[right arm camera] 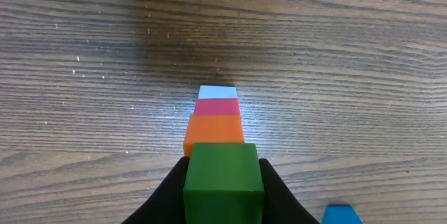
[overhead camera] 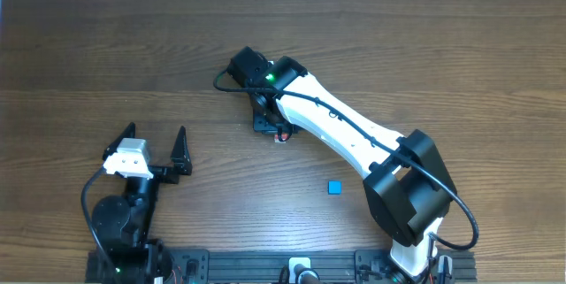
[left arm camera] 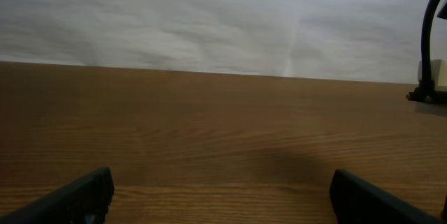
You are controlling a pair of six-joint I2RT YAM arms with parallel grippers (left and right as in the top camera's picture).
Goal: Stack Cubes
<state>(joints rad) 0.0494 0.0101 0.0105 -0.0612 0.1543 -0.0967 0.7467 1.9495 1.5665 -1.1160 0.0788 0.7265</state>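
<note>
My right gripper (right arm camera: 223, 185) is shut on a green cube (right arm camera: 223, 175), with a black finger on either side of it. Right under the green cube stands a stack of cubes: orange (right arm camera: 214, 135) on top, then red (right arm camera: 218, 106), then a pale blue one (right arm camera: 217, 91) lowest. I cannot tell whether the green cube rests on the orange one. In the top view the right gripper (overhead camera: 268, 120) is near the table's middle, with a bit of the stack (overhead camera: 281, 134) showing beside it. A loose blue cube (overhead camera: 333, 187) (right arm camera: 340, 215) lies nearer the arms' bases. My left gripper (overhead camera: 157, 141) (left arm camera: 220, 206) stands open at the left, holding nothing.
The wooden table (overhead camera: 442, 45) is bare around the stack and in front of the left gripper. Part of the right arm (left arm camera: 433, 77) and its cable shows at the edge of the left wrist view.
</note>
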